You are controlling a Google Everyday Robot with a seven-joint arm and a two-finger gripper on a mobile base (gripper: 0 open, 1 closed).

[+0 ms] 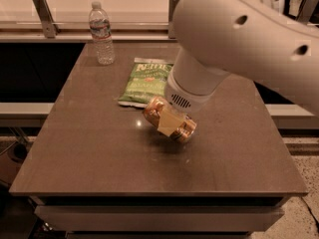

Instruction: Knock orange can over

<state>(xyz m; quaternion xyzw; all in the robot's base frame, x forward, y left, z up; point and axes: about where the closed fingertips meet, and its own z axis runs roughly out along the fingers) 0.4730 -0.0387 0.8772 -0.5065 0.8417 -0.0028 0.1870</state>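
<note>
Although the small orange-copper metal drink can (186,129) already leans almost onto its side near the middle of the grey-brown tabletop (99,153), just in front of the flat green chip bag (147,81), the white arm's gripper (171,123) is clamped around it. What seems left is letting go, so that it lies there freely.

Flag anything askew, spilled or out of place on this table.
Only the orange can: it's tipped well off upright near the middle of the table, with the gripper right on it. The water bottle stands upright at the back left, and the green chip bag lies flat. No spill visible.
</note>
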